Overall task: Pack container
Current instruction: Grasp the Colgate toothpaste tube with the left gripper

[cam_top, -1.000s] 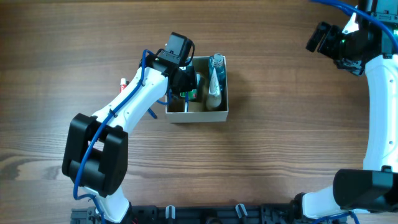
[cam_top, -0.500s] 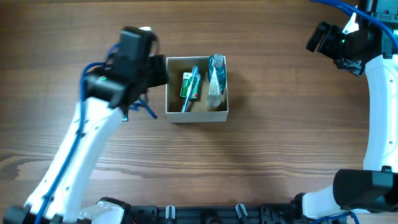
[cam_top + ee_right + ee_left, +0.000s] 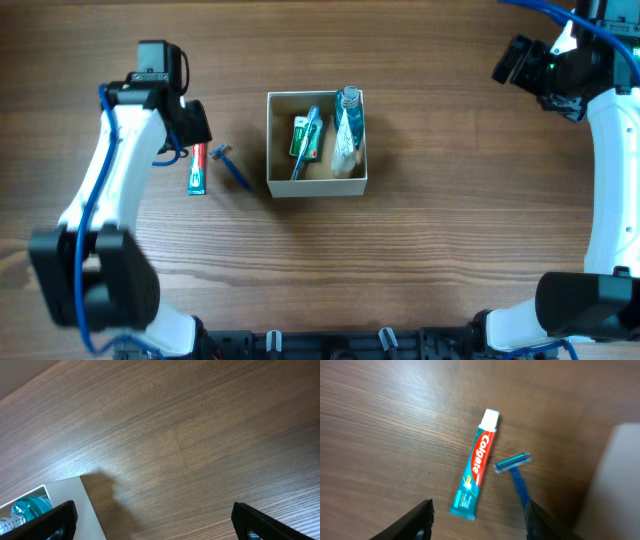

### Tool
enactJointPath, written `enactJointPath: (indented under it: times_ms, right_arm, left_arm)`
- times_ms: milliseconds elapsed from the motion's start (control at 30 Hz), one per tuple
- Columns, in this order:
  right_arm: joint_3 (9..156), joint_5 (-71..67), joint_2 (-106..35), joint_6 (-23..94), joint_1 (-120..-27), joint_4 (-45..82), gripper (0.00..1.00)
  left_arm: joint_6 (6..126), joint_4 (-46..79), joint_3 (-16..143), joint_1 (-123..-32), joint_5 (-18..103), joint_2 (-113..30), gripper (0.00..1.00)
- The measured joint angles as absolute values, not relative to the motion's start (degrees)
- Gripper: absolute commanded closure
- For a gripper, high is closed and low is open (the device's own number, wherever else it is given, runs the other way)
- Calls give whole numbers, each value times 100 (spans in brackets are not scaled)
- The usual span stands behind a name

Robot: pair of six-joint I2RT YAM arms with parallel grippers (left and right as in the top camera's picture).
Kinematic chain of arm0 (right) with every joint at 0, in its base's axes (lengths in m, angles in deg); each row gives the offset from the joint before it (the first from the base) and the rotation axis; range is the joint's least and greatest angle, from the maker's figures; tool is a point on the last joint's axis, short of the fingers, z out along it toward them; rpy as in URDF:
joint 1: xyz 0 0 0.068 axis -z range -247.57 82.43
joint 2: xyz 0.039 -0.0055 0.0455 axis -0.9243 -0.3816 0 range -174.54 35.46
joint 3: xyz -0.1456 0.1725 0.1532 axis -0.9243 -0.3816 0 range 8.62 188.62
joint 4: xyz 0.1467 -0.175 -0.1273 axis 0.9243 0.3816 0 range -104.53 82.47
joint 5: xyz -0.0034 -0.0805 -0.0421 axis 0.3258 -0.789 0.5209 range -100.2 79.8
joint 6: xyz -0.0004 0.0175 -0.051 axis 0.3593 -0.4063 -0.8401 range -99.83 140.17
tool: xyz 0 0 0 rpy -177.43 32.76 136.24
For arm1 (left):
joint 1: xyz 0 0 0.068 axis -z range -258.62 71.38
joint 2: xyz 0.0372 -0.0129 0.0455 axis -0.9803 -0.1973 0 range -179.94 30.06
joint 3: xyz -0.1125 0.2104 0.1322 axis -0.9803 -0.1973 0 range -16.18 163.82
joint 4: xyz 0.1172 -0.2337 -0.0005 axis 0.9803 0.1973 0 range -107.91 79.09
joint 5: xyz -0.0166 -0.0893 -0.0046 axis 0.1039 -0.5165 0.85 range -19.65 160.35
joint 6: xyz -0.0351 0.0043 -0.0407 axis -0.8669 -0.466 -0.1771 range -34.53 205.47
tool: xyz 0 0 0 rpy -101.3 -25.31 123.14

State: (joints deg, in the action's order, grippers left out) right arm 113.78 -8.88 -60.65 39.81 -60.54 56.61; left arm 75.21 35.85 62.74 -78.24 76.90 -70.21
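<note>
Our table [image 3: 450,250] holds the container [image 3: 318,187], off to the right of the left gripper [image 3: 479,525], which is half open and empty (the right gripper [image 3: 152,525] is empty too). Just ahead of its fingers we see toothpaste [image 3: 476,471] and a small blue razor [image 3: 519,482]

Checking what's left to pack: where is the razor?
Overhead view: the razor lies on the table just left of the container, right beside the toothpaste.
</note>
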Motion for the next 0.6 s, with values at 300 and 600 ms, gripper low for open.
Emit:
enactJointPath:
  times_ms: [300, 600]
  right_arm:
    - [11378, -888, -6065, 3981, -6054, 5663, 0]
    - [11378, -888, -6065, 3981, -6054, 5663, 0]
  left_arm:
    - [8321, 3156, 6208, -7927, 7583, -8280, 44]
    - [8542, 2870, 6208, -8145, 7541, -8453, 51]
